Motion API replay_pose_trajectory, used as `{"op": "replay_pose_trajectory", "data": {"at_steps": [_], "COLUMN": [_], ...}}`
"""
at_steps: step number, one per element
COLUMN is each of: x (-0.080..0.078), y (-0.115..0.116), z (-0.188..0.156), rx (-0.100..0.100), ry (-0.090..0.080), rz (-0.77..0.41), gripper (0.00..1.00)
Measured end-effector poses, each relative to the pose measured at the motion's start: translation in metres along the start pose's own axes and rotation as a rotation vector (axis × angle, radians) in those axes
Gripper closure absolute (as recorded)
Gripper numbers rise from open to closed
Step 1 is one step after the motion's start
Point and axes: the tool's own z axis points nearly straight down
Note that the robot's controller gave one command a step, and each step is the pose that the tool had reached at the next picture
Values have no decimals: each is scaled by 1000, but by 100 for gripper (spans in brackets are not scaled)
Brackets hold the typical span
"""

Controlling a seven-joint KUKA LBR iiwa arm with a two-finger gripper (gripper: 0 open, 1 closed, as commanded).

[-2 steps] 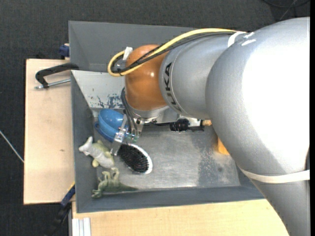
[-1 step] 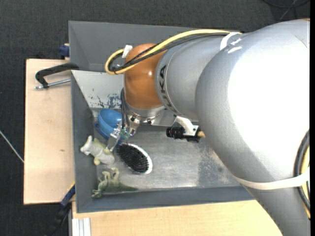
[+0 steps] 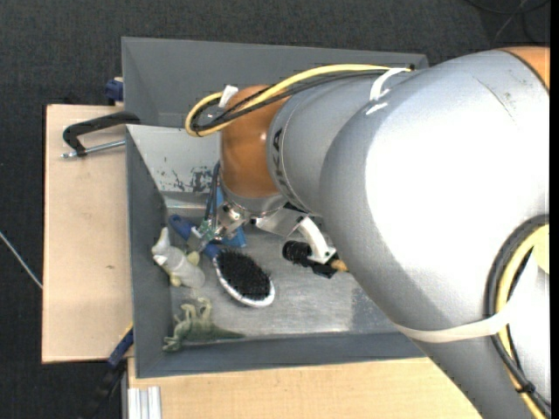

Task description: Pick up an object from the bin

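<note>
Just beside gripper (image 3: pixel 214 227), black oval hairbrush (image 3: pixel 244 278), blue piece (image 3: pixel 181 228) near, grip state unclear

The grey arm (image 3: pixel 410 173) reaches in from the right, pincer (image 3: pixel 216 227) pointing down.

brush (image 3: pixel 244 278) right of bottle (image 3: pixel 175 265), in bin (image 3: pixel 145 308)

This looks like a robotics lab. A heavy grey industrial arm (image 3: pixel 419 173), with an orange wrist cover (image 3: pixel 249 160) and a yellow cable (image 3: pixel 297 78) looped above the pincer (image 3: pixel 217 227), reaches into a bare sheet-metal bin (image 3: pixel 262 55). Dark carpet (image 3: pixel 262 7) lies beyond the bin, well apart from the pincer. Mismatched oddments lie loose: a black oval hairbrush (image 3: pixel 244 278) just beside the pincer and a green toy (image 3: pixel 196 326) farther off.
</note>
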Motion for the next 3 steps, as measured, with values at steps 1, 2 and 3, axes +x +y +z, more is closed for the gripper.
{"op": "replay_pose_trajectory", "data": {"at_steps": [1,2,3], "x": [0,1,1], "y": [2,5,8], "z": [-2,-8,-78], "rx": [3,-3,1], "ry": [2,2,1], "rz": [-2,-5,-7], "gripper": [0,100,100]}}
